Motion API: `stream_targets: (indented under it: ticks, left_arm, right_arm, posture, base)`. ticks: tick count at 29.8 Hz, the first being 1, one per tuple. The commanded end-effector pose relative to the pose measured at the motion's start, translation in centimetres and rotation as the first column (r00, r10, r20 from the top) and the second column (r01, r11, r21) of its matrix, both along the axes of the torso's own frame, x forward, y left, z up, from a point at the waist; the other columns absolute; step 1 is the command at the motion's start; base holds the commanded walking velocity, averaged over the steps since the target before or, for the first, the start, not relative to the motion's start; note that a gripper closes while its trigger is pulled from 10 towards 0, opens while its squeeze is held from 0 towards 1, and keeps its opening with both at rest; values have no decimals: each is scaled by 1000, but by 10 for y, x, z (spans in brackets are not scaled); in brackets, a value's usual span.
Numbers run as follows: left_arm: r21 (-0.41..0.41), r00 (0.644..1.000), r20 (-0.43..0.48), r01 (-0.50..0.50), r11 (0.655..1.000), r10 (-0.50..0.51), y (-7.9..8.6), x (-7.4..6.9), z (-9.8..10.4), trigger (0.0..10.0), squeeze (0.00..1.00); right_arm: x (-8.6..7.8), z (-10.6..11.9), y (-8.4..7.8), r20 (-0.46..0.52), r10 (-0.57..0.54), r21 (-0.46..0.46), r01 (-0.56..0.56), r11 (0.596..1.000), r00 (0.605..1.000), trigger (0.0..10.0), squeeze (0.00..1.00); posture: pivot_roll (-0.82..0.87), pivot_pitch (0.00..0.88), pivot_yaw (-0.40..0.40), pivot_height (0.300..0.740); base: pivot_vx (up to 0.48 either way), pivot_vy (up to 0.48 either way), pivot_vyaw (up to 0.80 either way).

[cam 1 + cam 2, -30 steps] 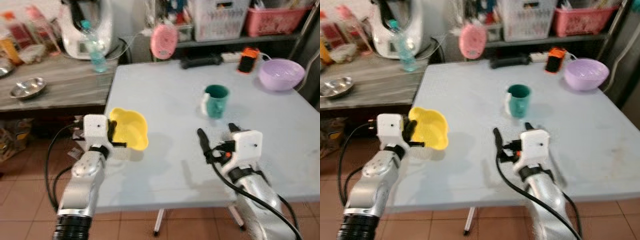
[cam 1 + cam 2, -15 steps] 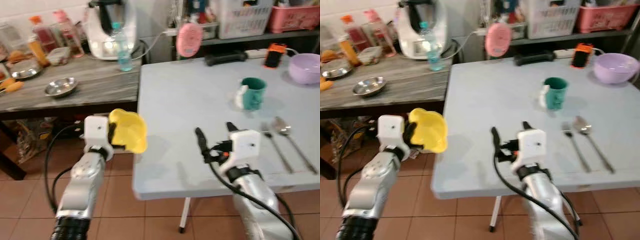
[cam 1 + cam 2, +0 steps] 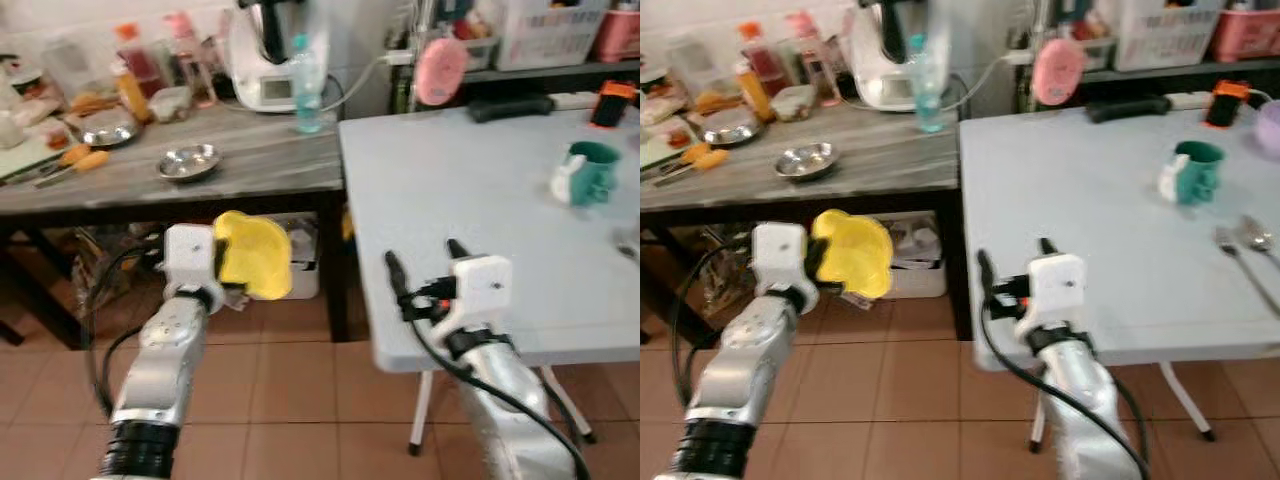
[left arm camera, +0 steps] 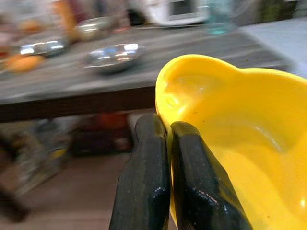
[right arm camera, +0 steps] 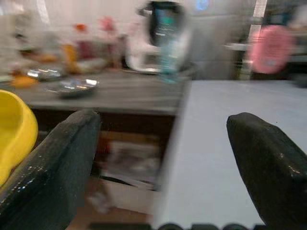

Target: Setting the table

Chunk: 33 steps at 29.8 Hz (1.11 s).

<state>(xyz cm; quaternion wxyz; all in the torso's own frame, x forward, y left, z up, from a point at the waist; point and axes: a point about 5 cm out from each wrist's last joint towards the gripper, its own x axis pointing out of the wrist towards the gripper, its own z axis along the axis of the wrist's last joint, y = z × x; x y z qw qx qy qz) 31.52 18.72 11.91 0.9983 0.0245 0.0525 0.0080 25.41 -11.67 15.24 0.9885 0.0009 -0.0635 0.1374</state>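
Note:
A yellow bowl (image 3: 255, 255) hangs in the air over the tiled floor, left of the grey-blue table (image 3: 480, 200) and in front of the wooden counter. My left gripper (image 3: 222, 262) is shut on its rim; the left wrist view has both black fingers (image 4: 144, 182) pinching the bowl's (image 4: 240, 143) edge. My right gripper (image 3: 424, 258) is open and holds nothing, above the table's near left corner. A green mug (image 3: 590, 172) stands far right on the table, with a fork and spoon (image 3: 1250, 240) near its right edge.
The wooden counter (image 3: 250, 165) on the left carries a steel dish (image 3: 190, 160), a water bottle (image 3: 305, 85), a white appliance (image 3: 265, 50) and several bottles. A pink round thing (image 3: 440, 70) is up behind the table, and an orange phone (image 3: 612, 100) sits at the table's back. Tiled floor (image 3: 280, 400) lies below.
The camera has swung left, so the table now sits further right in view. The held bowl, over the table's left part a second ago, is now over the floor. Both grippers keep their state.

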Motion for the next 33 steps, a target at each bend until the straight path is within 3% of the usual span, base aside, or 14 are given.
stream_targets:
  ticks: [1, 30, 33]
  left_arm:
    - [9, 999, 27, 20, 1000, -20, -6, 5, 6, 10000, 0]
    - [10, 1000, 20, 17, 1000, -17, -13, 4, 0, 10000, 0]
    - [2, 998, 53, 15, 1000, -15, -15, 3, 2, 10000, 0]
  right_arm:
    - [2, 2, -6, 13, -22, -15, 23, 1000, 1000, 10000, 0]
    - [3, 4, -9, 30, -15, -22, 16, 1000, 999, 10000, 0]
    - [3, 4, -11, 31, -19, -23, 20, 1000, 999, 10000, 0]
  posture:
    - [-41, 0, 113, 740]
    - [-49, 0, 109, 740]
    - [-50, 0, 105, 740]
  base:
    - [0, 480, 0]
    - [0, 480, 0]
    - [0, 130, 0]
